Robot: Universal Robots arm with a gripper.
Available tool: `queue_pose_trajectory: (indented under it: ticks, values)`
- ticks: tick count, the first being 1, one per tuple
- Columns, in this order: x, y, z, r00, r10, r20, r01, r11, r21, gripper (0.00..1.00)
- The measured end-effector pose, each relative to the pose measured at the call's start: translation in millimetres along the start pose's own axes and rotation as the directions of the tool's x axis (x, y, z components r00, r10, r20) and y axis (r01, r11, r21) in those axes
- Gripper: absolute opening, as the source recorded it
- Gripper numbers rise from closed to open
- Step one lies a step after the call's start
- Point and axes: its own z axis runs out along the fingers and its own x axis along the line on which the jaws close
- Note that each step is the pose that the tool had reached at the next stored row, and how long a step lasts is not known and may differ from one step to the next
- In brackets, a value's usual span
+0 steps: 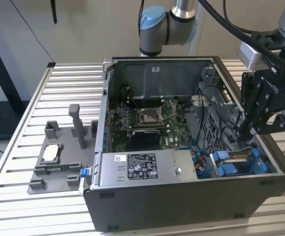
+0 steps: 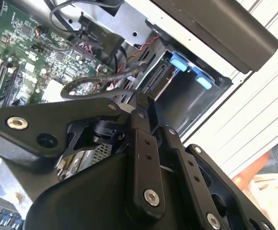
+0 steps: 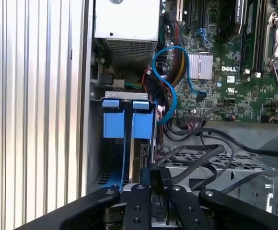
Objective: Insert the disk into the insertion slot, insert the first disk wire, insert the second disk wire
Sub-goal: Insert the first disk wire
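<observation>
The disk (image 1: 241, 158), silver in its bright blue caddy (image 3: 129, 125), sits inside the insertion slot (image 1: 269, 169) at the case's front corner on the exterior view's right. The caddy's blue tabs (image 2: 179, 62) stick out at the bay's mouth. My gripper (image 1: 246, 132) hangs just above and behind the bay, pointing down into the case. Its fingertips (image 3: 153, 178) are pressed together on the end of a black disk wire (image 3: 201, 155), which trails off over the perforated cage. A loop of the same wire (image 2: 88, 86) curves past the fingers above the motherboard.
A grey power-supply box (image 1: 142, 167) lies along the case's front wall. The green motherboard (image 1: 147, 123) covers the case floor, with a blue cable (image 3: 170, 72) and wire bundles beside the bay. A grey fixture (image 1: 59, 157) stands on the slatted table (image 1: 14, 162).
</observation>
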Motion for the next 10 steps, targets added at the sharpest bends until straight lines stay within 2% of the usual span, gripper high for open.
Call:
queue_pose_trajectory:
  ticks: [8,10]
  values:
    - [4.2,-4.0,7.1,1.0,0.0,-0.0038,0.0,1.0,-0.0015,0.19]
    - [4.8,-4.9,8.4,1.0,0.001,-0.0054,-0.001,1.0,-0.004,0.19]
